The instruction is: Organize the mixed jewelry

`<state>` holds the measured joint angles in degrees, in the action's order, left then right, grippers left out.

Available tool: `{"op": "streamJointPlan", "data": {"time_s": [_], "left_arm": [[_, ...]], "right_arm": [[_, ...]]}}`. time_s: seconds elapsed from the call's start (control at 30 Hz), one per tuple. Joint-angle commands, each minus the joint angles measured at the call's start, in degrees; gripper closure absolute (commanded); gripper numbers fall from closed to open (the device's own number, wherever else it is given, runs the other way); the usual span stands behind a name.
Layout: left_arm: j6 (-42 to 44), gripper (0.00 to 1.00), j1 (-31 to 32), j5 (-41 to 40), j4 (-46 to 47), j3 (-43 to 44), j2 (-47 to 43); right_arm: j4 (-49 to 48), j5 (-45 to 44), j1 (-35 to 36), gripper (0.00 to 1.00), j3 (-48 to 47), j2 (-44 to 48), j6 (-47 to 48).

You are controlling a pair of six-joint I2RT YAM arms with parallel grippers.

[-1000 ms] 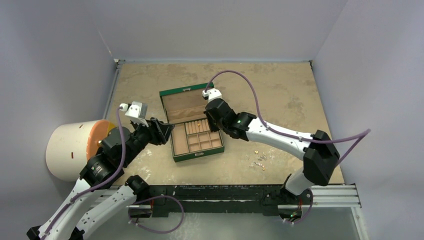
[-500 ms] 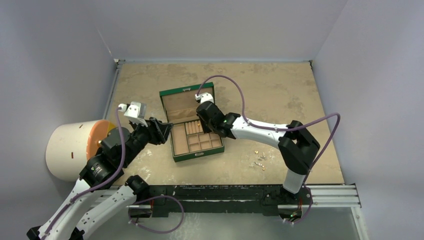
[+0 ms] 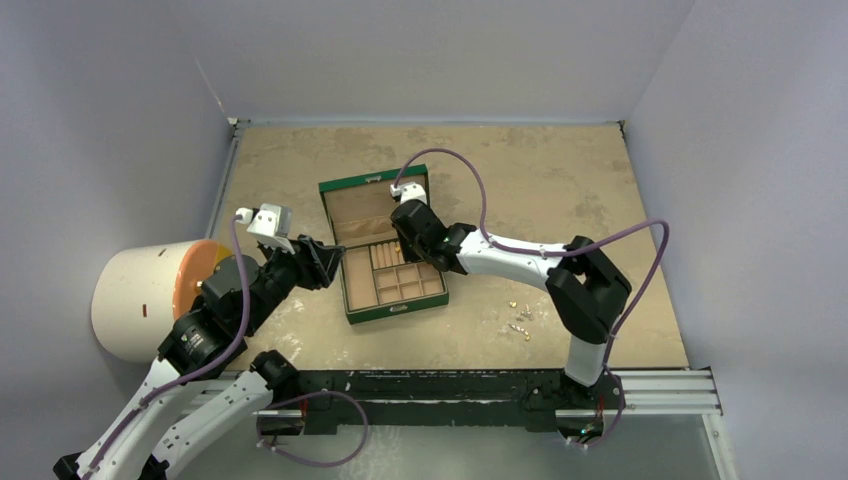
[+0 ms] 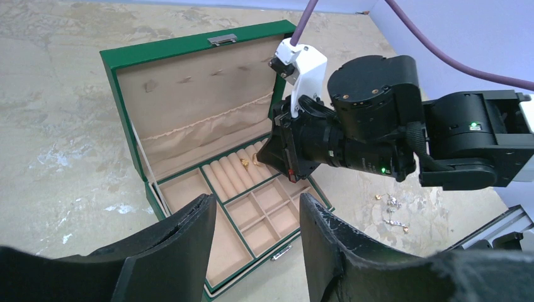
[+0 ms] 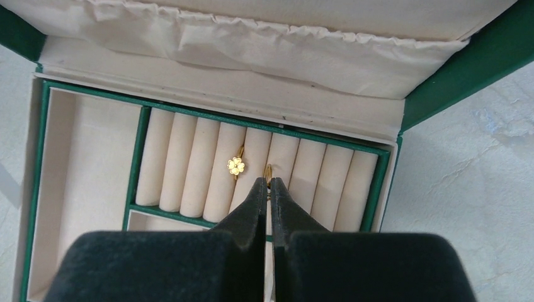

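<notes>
The green box (image 3: 395, 312) lies open mid-table with tan ring rolls and compartments. My right gripper (image 5: 267, 182) is shut on a thin gold ring (image 5: 269, 170), whose top pokes out between the tips just above the ring rolls (image 5: 189, 167). A gold flower ring (image 5: 236, 165) sits in the rolls just left of the tips and also shows in the left wrist view (image 4: 244, 162). More of the mixed jewelry (image 3: 520, 318) lies loose on the table right of the box (image 4: 391, 207). My left gripper (image 4: 258, 207) hangs open and empty over the box's front left (image 3: 325, 262).
A white cylinder with an orange face (image 3: 140, 300) stands at the left by the left arm. Grey walls close in the table on three sides. A metal rail (image 3: 450, 385) runs along the near edge.
My right arm has lowered its shut gripper toward the ring rolls, with the elbow folding inward. The left arm has not moved.
</notes>
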<state>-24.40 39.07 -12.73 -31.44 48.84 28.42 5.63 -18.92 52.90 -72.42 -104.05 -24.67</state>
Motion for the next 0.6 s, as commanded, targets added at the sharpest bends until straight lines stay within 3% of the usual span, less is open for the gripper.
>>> {"op": "streamJointPlan", "data": {"time_s": [0.0, 0.57], "left_arm": [[0.94, 0.50, -0.20, -0.80, 1.38, -0.08, -0.21], [1.11, 0.50, -0.22, -0.91, 1.38, -0.06, -0.10]], "right_arm": [[-2.12, -0.86, -0.17, 1.00, -2.03, -1.24, -1.15], [-3.36, 0.45, -0.17, 1.00, -0.06, -3.05, -2.84]]}}
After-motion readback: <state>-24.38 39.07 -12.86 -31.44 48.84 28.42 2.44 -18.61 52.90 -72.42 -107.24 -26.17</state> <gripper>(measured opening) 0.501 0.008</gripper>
